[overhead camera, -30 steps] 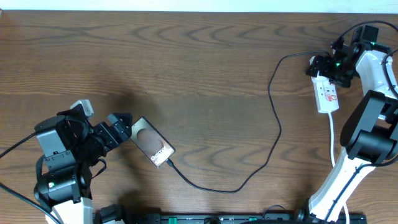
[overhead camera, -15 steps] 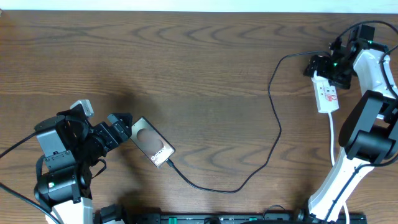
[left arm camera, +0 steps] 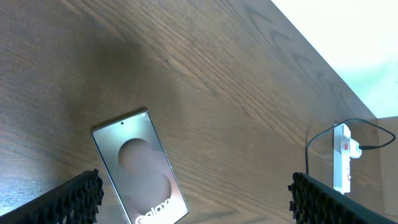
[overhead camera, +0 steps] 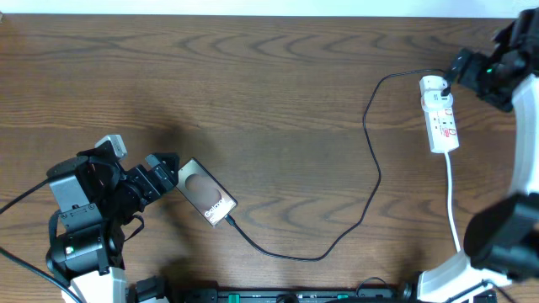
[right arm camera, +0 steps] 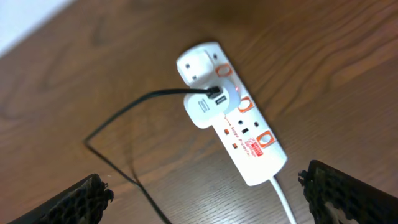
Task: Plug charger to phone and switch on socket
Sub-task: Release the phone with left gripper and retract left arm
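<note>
The bronze-brown phone (overhead camera: pixel 206 193) lies flat at the lower left, "Galaxy" lettering up; it also shows in the left wrist view (left arm camera: pixel 140 168). The charger's thin black cable (overhead camera: pixel 370 181) runs from the phone's lower-right end in a loop up to the socket (overhead camera: pixel 440 118). The cable's black plug sits in the white strip in the right wrist view (right arm camera: pixel 239 118). My left gripper (overhead camera: pixel 168 172) is open just left of the phone, jaws (left arm camera: pixel 196 205) apart and empty. My right gripper (overhead camera: pixel 472 69) is open (right arm camera: pixel 205 199) above and right of the socket, not touching it.
The socket's white cord (overhead camera: pixel 452 198) runs down the right side towards the right arm's base (overhead camera: pixel 497 252). The left arm's body (overhead camera: pixel 80 210) fills the lower-left corner. The table's far edge (overhead camera: pixel 253 14) runs along the top. The socket shows far off in the left wrist view (left arm camera: pixel 342 155).
My right gripper has lifted off the socket's rounded end and pulled up and to the right, uncovering it. The left arm, phone and cable have not moved.
</note>
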You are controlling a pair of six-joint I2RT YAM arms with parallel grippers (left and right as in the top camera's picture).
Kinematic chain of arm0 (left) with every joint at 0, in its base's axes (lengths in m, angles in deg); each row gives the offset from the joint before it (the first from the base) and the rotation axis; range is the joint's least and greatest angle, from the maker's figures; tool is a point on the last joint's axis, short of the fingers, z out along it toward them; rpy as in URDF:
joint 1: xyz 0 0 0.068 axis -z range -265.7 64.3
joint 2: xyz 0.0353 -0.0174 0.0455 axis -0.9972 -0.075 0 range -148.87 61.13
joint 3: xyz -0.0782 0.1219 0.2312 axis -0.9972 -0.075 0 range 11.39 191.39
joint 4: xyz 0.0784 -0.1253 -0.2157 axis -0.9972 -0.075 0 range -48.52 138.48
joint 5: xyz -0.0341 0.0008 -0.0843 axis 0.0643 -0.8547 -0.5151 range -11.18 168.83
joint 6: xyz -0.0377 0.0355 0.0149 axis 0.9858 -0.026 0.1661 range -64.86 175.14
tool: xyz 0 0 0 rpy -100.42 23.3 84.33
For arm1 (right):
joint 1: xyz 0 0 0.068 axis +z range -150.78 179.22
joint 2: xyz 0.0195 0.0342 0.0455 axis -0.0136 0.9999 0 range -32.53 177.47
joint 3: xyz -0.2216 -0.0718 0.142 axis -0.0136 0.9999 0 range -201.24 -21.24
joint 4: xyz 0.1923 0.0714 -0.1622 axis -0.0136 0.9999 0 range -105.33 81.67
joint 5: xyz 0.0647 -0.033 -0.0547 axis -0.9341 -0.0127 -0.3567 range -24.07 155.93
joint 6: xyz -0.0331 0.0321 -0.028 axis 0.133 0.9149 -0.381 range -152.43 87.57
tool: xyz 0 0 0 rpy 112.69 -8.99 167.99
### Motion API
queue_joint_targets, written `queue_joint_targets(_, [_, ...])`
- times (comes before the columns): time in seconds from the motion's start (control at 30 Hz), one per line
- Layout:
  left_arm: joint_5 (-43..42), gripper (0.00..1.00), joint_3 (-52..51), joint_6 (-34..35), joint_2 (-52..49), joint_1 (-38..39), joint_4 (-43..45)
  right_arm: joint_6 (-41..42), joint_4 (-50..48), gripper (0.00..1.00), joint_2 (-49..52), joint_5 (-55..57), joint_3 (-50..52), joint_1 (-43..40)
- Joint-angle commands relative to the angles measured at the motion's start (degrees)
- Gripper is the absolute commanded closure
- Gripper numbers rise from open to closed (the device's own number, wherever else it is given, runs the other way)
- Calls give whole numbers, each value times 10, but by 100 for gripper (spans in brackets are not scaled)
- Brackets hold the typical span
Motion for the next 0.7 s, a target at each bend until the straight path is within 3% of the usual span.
queue_joint_targets(0.0, [5, 5, 2, -3, 0, 1, 0, 19, 3, 1, -19, 20, -1, 1])
queue_joint_targets(0.67, [8, 5, 2, -3, -23, 40, 0, 19, 3, 1, -23, 20, -1, 1])
